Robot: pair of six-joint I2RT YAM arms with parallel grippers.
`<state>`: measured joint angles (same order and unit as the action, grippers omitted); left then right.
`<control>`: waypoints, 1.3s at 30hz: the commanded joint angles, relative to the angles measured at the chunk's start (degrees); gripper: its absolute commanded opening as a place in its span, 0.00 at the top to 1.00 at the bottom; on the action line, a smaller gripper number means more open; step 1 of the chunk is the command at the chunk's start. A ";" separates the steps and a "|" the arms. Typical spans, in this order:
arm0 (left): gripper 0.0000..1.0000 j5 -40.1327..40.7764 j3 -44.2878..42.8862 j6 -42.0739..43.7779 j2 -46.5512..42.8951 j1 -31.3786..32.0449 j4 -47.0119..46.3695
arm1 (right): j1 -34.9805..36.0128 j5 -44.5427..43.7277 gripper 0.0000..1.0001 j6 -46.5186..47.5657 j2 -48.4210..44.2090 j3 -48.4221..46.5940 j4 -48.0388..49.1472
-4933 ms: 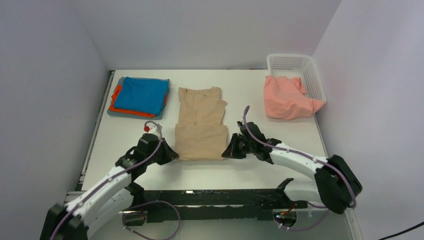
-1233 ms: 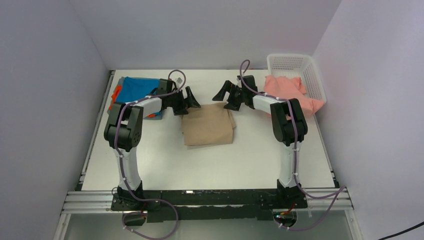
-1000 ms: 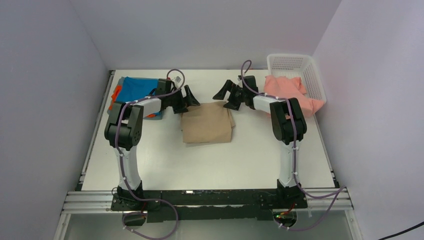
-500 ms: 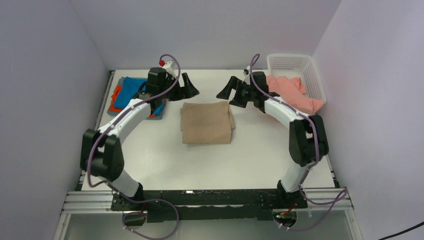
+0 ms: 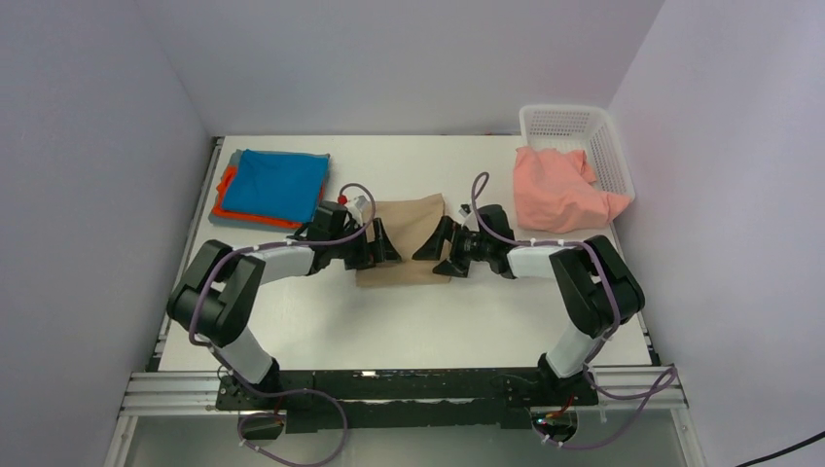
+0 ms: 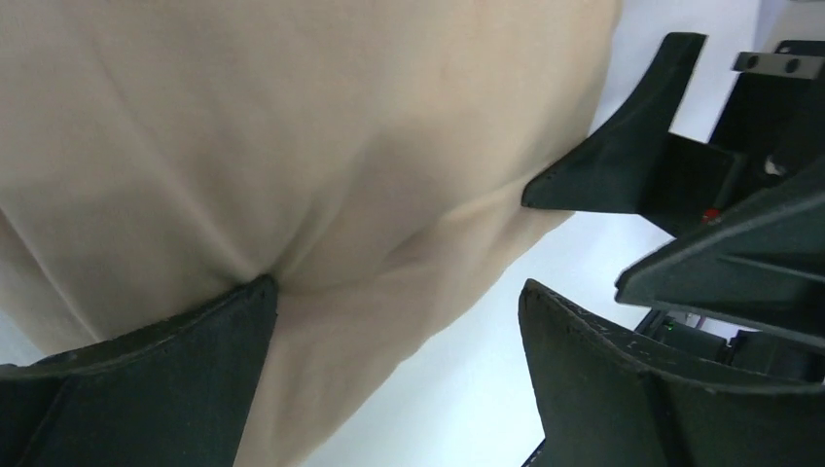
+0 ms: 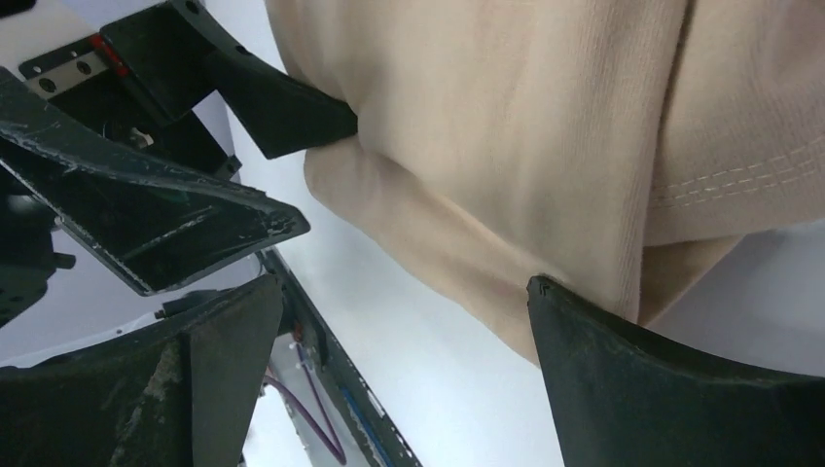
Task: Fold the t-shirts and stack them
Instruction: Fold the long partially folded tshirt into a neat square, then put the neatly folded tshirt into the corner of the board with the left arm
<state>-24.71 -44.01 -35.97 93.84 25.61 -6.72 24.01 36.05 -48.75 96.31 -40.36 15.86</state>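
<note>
Tan tee (image 5: 409,216): folded, mid-table (image 5: 389,326), flanked by both tools. Left tool (image 5: 382,243) at left edge, right tool (image 5: 438,253) at right edge; both spread wide, gripping nothing. Equally near. Stack (image 5: 277,183) far-left.

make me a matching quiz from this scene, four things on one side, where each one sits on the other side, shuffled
Things:
1. tan t-shirt
2. blue t-shirt
3. pink t-shirt
4. white basket

Places:
A. far right corner of the table
B. far left, on top of the orange t-shirt
C. heaped against the basket's near side
D. middle of the table

Pairs: 1-D, 2-B, 3-C, 4-A
</note>
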 commanded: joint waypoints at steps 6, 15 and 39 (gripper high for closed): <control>0.01 3.42 9.51 -0.78 -0.28 0.21 -4.42 | -2.91 -3.72 0.00 4.07 -0.36 7.95 1.80; 0.01 6.43 2.59 2.20 -17.38 0.58 5.75 | -2.91 -8.12 0.00 13.24 -19.91 1.55 -13.82; 0.07 17.92 -12.64 0.40 6.96 -1.21 17.07 | -3.31 -47.56 0.00 18.30 -60.04 3.56 -41.45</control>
<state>-3.11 -56.31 -33.15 97.56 22.48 12.25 20.82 -7.60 -32.47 36.51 -37.15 -23.05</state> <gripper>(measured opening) 0.939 0.997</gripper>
